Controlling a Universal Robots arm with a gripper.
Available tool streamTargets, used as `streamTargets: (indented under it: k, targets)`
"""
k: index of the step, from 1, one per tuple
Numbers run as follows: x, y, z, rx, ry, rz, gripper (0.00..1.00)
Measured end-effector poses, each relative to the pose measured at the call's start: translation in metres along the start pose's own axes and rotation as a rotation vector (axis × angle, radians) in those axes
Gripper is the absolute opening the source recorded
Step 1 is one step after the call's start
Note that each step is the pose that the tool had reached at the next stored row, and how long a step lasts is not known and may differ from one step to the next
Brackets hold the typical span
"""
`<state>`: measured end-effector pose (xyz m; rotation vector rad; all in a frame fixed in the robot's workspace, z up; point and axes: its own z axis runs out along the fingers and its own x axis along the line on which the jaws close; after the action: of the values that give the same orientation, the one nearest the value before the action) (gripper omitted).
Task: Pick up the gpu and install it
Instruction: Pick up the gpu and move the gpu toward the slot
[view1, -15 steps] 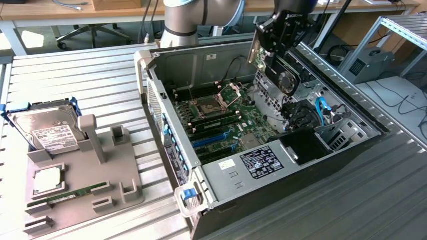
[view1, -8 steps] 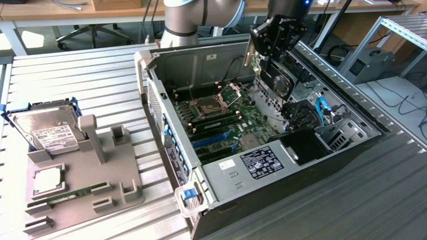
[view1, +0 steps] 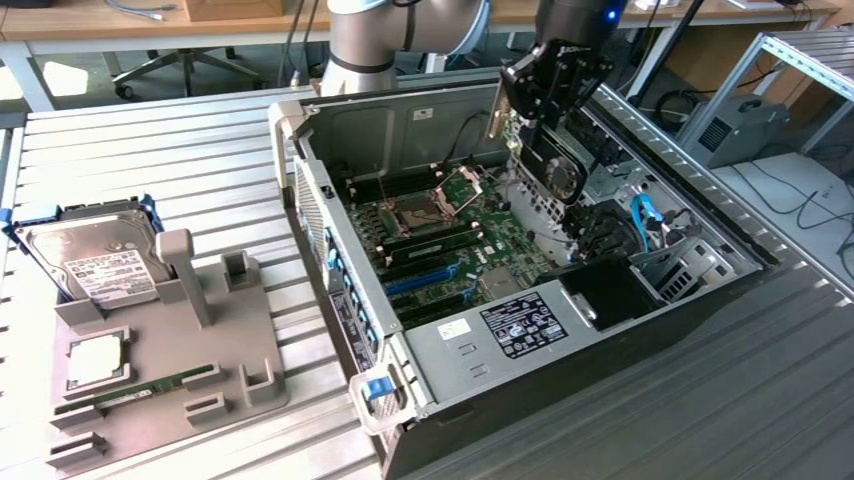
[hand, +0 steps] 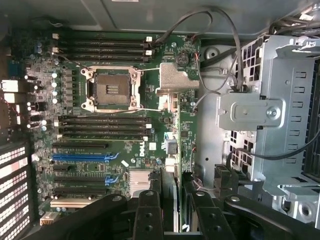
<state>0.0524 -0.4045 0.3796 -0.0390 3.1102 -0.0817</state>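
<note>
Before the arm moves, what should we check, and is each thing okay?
1. The gpu clamped in the gripper: ok.
2. The case open: ok.
3. The gpu over the board: ok.
4. The blue slot free: ok.
5. The gpu lined up with a slot: cannot tell.
6. The gpu seated: not ok, it hangs above the board.

Case matt grey metal; table ribbed bare metal; claw matt black; gpu dark, matt
</note>
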Motion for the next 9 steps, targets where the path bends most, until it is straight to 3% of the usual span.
streamTargets:
  k: [9]
  targets:
    - [-0.0002, 0.0005, 0.0075, 0.0004, 0.0001, 0.0, 0.27]
